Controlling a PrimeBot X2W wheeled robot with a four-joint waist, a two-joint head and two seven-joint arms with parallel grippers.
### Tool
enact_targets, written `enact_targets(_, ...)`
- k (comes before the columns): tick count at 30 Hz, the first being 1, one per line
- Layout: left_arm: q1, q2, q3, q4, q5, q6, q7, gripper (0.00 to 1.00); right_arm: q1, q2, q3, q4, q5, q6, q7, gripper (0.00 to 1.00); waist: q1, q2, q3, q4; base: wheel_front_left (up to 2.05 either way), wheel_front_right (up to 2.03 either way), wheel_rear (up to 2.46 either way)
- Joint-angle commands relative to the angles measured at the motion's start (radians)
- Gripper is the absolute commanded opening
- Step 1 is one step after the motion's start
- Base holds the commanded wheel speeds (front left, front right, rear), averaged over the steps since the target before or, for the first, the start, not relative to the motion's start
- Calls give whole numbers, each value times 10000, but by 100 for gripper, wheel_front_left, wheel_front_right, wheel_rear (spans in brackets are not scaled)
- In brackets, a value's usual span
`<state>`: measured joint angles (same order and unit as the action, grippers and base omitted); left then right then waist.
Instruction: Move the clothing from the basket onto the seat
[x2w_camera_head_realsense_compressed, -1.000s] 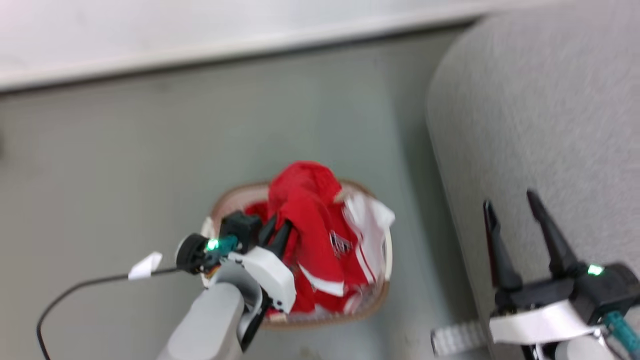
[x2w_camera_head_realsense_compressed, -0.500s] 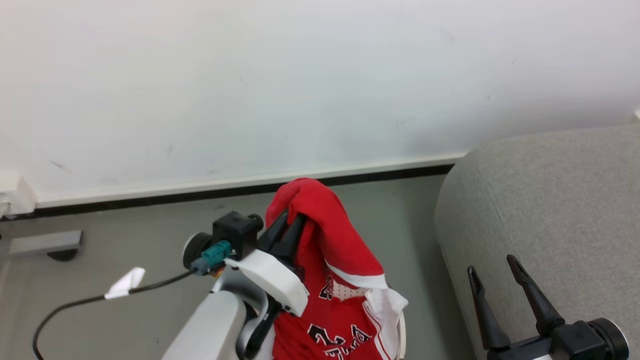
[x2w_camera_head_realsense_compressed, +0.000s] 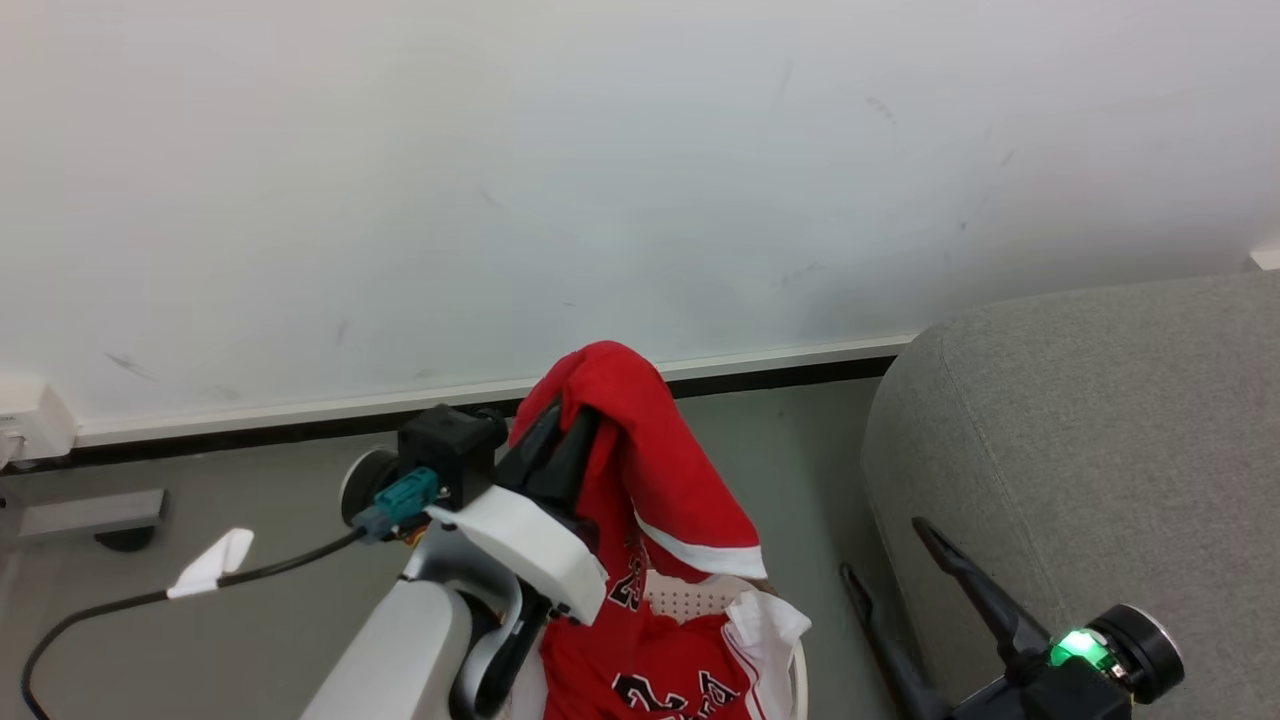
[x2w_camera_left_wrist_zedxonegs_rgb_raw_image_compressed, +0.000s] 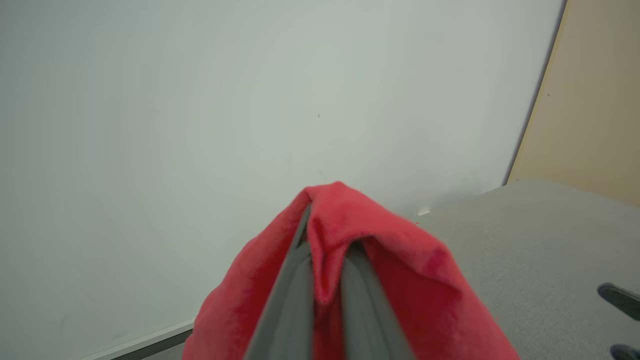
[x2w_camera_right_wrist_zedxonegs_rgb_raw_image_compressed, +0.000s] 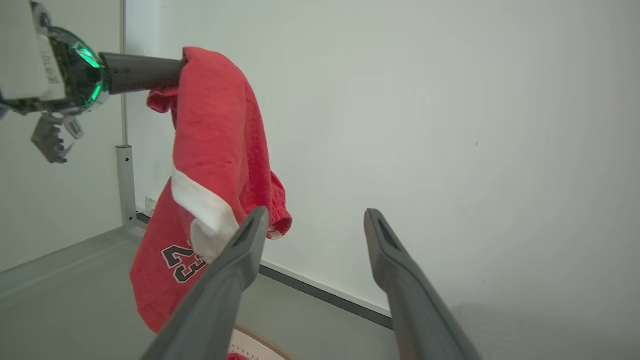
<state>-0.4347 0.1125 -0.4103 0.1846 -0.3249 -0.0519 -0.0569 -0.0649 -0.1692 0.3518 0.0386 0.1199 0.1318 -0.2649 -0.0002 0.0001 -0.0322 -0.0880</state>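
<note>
Note: your bright red fabric garment (x2w_camera_head_realsense_compressed: 655, 480), white-trimmed and numbered "23", hangs lifted, pinched in the left gripper (x2w_camera_head_realsense_compressed: 568, 418). Its lower end dangles over the white perforated plastic basket (x2w_camera_head_realsense_compressed: 695, 600). The light grey woven sofa seat (x2w_camera_head_realsense_compressed: 1080, 430) stands near, to the right.

My left claw (x2w_camera_head_realsense_compressed: 562, 445) holds the clothing (x2w_camera_head_realsense_compressed: 660, 480) up before the wall (x2w_camera_head_realsense_compressed: 600, 150), draped over the basket (x2w_camera_head_realsense_compressed: 692, 598) on the floor below. The seat (x2w_camera_head_realsense_compressed: 1100, 420) stands to their right, my right claw (x2w_camera_head_realsense_compressed: 883, 547) at its near-left edge.
</note>
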Motion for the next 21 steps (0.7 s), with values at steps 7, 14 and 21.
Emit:
enact_targets(7,189,31,-163,-93,-45,67,114,0,-1032,-480,1687,183,557,-21,519,100,2,-1,-29,24,0,0,0)
enact_targets(14,133,-34,-398,55,19,53,133,0,-2190,-109,2645,874,609,-21,1244,100,2,-1,-39,47,0,0,0)
enact_targets(21,-21,-240,-928,254,74,-36,158,0,-3353,795,2949,2905,214,-21,1050,100,2,-1,-37,222,0,0,0)
